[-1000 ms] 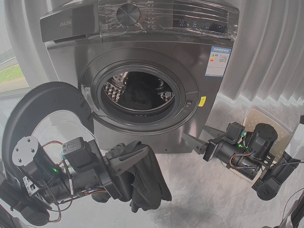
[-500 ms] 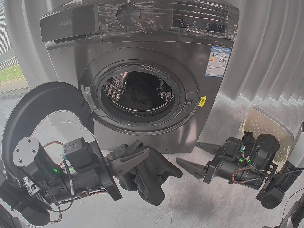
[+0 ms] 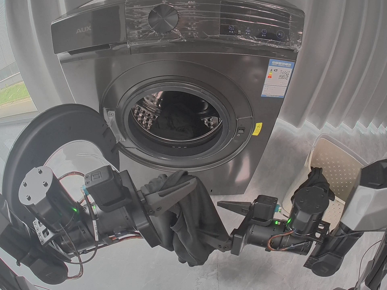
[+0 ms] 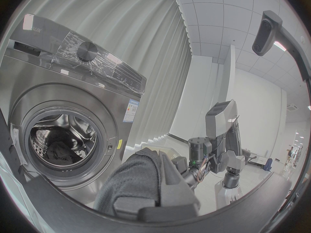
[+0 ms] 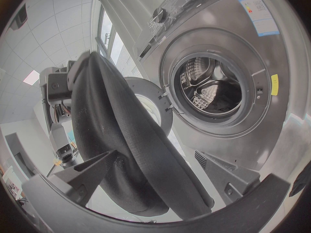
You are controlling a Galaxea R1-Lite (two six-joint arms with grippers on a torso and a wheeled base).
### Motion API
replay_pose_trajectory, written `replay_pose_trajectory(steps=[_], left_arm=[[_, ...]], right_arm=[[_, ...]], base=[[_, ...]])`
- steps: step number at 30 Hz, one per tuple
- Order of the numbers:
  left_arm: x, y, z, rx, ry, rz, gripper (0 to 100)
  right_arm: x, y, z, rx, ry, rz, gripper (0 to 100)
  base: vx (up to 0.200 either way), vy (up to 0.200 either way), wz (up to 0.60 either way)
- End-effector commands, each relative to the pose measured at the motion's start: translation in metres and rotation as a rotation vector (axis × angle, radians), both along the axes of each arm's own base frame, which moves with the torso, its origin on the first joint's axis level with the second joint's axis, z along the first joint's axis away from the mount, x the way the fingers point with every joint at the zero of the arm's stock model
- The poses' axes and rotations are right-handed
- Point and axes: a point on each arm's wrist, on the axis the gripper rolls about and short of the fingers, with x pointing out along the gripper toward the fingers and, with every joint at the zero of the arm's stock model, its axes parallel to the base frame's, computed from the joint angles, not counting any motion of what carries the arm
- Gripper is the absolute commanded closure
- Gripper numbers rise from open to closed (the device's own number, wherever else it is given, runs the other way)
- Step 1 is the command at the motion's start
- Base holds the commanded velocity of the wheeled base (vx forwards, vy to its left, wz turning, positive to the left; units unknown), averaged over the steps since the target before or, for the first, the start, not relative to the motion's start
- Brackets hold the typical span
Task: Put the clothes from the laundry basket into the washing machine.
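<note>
Here left fingers (image 3: 173, 194) clamp the dark garment (image 3: 193, 226), right fingers (image 3: 234, 205) spread wide around its hanging part

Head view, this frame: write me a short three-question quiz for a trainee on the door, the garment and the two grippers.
1. True or false: the washing machine door stands open.
2. Pick one. The left gripper is: A) open and empty; B) shut on the dark garment; C) shut on nothing.
3. Fill in: the right gripper, next to the hanging garment, has its fingers ____.

Key: 1 true; 2 B; 3 open.
</note>
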Motion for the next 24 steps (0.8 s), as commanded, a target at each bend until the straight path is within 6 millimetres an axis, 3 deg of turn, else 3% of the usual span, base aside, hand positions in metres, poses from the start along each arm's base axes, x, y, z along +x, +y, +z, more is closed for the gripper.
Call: replay_pose_trajectory(steps=[1, 7, 11, 19, 24], left_arm=[[0.002, -0.002, 0.002, -0.006, -0.005, 0.001, 100], [0.002, -0.002, 0.004, -0.014, -0.012, 0.001, 100], [0.002, -0.001, 0.004, -0.014, -0.014, 0.005, 100], [0.005, 0.000, 0.003, -0.011, -0.011, 0.015, 100], [0.005, 0.000, 0.003, -0.010, -0.010, 0.015, 100]], right_arm=[[0.003, 0.017, -0.018, -0.024, 0.028, 0.030, 0], [0.011, 0.027, -0.022, -0.013, 0.020, 0.034, 0], [0.001, 0.031, -0.027, -0.030, 0.042, 0.063, 0], [-0.017, 0.014, -0.015, -0.033, 0.062, 0.073, 0], [-0.019, 0.014, -0.012, -0.024, 0.057, 0.081, 0]], base=[[0.000, 0.000, 0.00], [0.000, 0.000, 0.00], [0.000, 0.000, 0.00], [0.000, 0.000, 0.00], [0.000, 0.000, 0.00]])
